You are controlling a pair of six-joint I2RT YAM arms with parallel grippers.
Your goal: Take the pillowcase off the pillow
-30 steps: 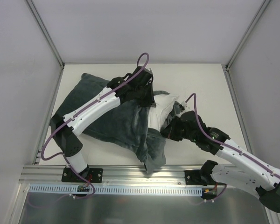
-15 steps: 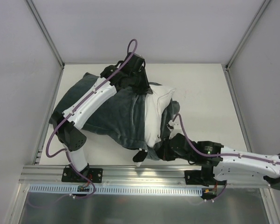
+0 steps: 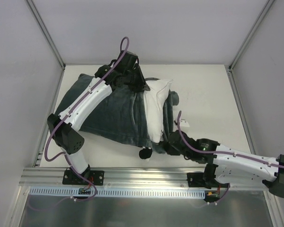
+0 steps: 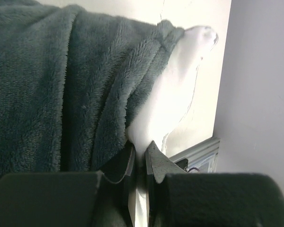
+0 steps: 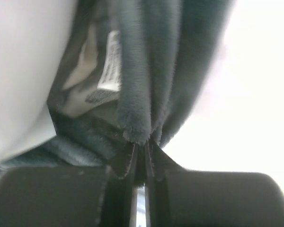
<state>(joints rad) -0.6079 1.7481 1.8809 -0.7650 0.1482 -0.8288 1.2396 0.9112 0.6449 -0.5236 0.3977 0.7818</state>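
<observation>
- The left gripper [image 4: 139, 163] is at the 12 o'clock end of the bundle, fingers closed on a thin white edge of the pillow [image 3: 156, 106]. The plush hem of the pillowcase [image 3: 111, 106] touches its left finger. If that hem is caught in the same pinch, pulling the ends apart drags cover and cushion together.
- The pinch takes in very little cloth. Under tension the smooth white fabric may slip out, and the pillow loses its anchor.
- The bulk of the pillowcase lies at 9 o'clock of the bare white band, and much of the pillow looks to be inside it. Plush bunching over a plump corner could jam the cover partway.
- The right gripper [image 5: 139, 150] is at 6 o'clock, close to the near edge of the table [image 3: 203, 85]. Its fingers are clamped on a fold of dark plush, with a white label [image 5: 111, 61] just above. A hard pull toward 6 o'clock could haul the whole bundle over that edge, or the thick fold could slide out of the jaws.
</observation>
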